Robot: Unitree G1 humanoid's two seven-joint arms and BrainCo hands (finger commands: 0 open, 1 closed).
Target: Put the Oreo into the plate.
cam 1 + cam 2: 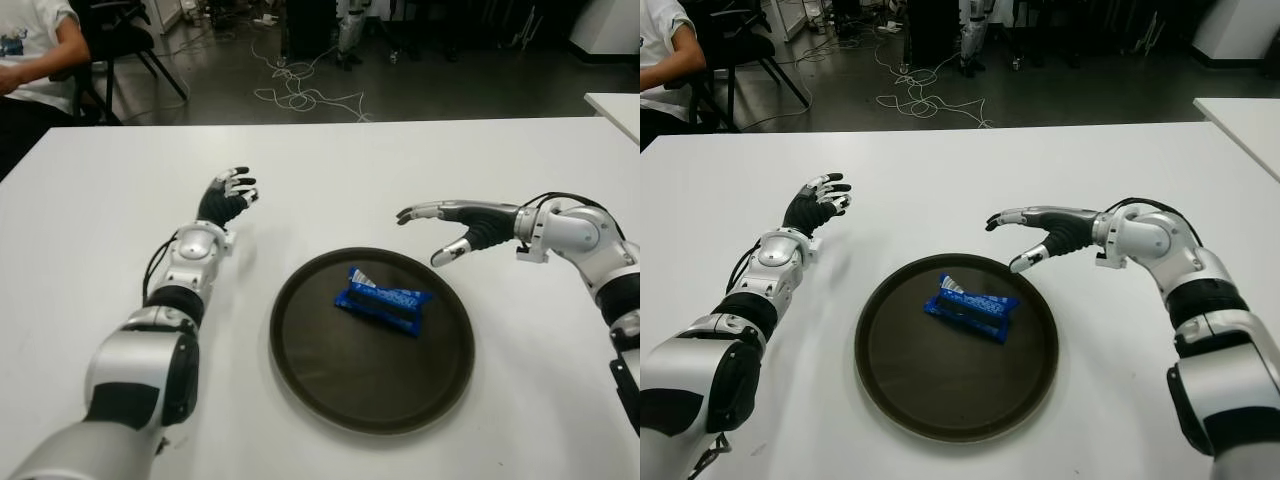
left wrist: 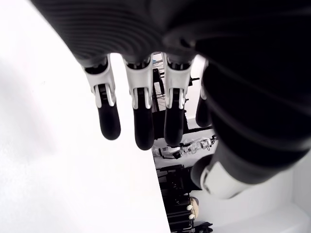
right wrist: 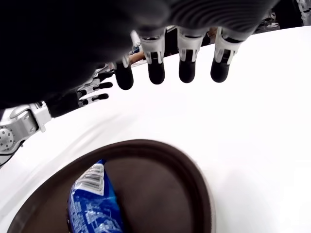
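White table [image 1: 120, 190] fills the near field; beyond its far edge lies a dark floor with tangled cables [image 1: 300, 95] and a black chair [image 1: 125, 40]; a seated person [image 1: 30, 50] in a white shirt shows at the far left corner; the corner of a second white table [image 1: 615, 108] shows at the right edge.

Near the table's middle sits the plate [image 1: 300, 350], dark and round with a raised rim; the Oreo [image 1: 382, 299], a blue packet, lies flat inside it, a little toward the far side of centre, its white-marked end pointing away from the robot; nothing touches the packet.

The right hand [image 1: 458, 226] shows above the table just beyond the plate's far-right rim, palm turned down; its fingers [image 3: 187, 68] are stretched out almost straight and spread toward the robot's left, the thumb hanging lower toward the rim; it holds nothing; in its wrist view the plate and the packet's end lie below the fingertips, apart from them.

The left hand [image 1: 226, 197] shows to the left of the plate, well apart from it and farther from the robot; its fingers [image 2: 141, 116] are loosely extended with only a slight curl, and it holds nothing.
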